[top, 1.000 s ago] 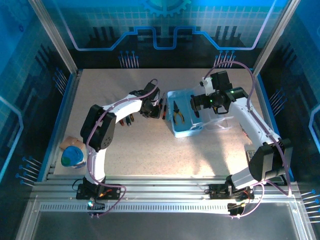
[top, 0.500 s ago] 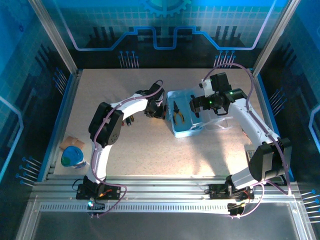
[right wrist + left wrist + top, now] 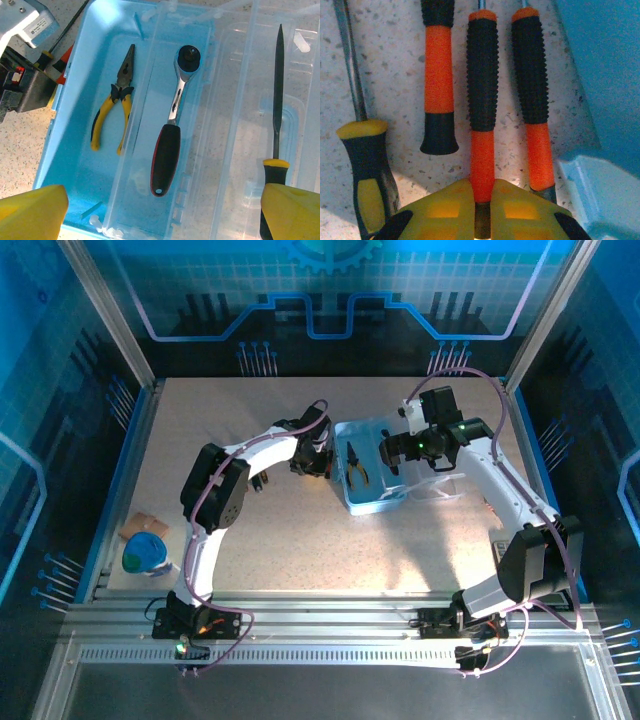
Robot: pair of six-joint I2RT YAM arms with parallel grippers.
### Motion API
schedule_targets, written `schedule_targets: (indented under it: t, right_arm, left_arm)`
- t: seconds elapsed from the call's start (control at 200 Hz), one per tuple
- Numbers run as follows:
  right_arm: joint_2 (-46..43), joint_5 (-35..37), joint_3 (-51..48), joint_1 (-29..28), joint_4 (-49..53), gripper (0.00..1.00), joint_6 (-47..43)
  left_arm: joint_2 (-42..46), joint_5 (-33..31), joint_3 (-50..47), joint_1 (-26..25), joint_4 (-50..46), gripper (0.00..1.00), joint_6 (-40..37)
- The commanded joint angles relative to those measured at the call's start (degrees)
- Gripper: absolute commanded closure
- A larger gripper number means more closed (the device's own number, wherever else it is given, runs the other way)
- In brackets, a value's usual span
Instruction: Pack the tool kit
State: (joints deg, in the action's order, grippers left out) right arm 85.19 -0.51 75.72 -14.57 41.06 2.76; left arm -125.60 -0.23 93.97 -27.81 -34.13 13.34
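Pickup in hand: left jaws clamped on middle red-black screwdriver (image 3: 482, 100), right jaws apart over the case (image 3: 65, 150); you should lift it across next.

Whitish light on the table, blue walls — soft shadows, wrist close-ups slightly blurred.

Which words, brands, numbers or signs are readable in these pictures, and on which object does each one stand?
No text is readable.
White label on the device at the upper left of the right wrist view: small dark print, too blurred to read.
Pliers, ratchet, screwdriver handles: no marking visible.
Back wall: a gear drawing and lines, no words.
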Motion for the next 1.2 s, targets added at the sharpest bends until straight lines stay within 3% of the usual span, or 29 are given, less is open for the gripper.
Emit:
schedule_targets:
  t: [0.0, 0.33, 0.565, 0.66, 0.83, 0.89, 1.011, 1.196]
  right_arm:
    - [-1.7, -1.3, -0.6, -0.3, -0.1, 0.0, 0.3]
    - [-3.1, -3.5, 0.0, -0.2, -0.2, 0.0, 0.7]
    - [-4.7, -8.0, -0.8, -0.4, -2.7, 0.0, 2.9]
    - [-6.0, -12.7, -2.0, -0.4, -6.6, 0.0, 5.7]
    - [-7.3, -21.6, -5.0, -0.6, -19.4, 0.0, 14.1]
    - [-7.2, -24.1, -6.5, -0.8, -25.1, 0.05, 18.2]
    - [-5.7, -24.0, -7.1, -2.0, -30.6, 0.2, 22.4]
    - [-2.6, -22.3, -6.4, -4.5, -33.4, 0.35, 25.2]
  left_arm:
    - [0.5, 0.7, -3.1, -0.5, -2.0, 0.99, -0.4]
    - [8.5, -3.0, -4.5, -0.4, -4.1, 1.0, -4.1]
    - [16.4, 0.5, -6.0, -0.4, -3.2, 1.0, -3.7]
    - [20.1, 6.9, -7.6, -0.3, -0.5, 1.0, -3.0]
    - [25.9, 27.6, -13.5, -0.3, 13.4, 1.0, 0.8]
    - [27.4, 32.9, -15.8, -0.4, 19.2, 1.0, 3.6]
    - [29.7, 37.7, -19.4, -0.7, 27.7, 1.0, 7.6]
    - [32.3, 40.9, -23.3, -0.8, 35.0, 1.0, 11.2]
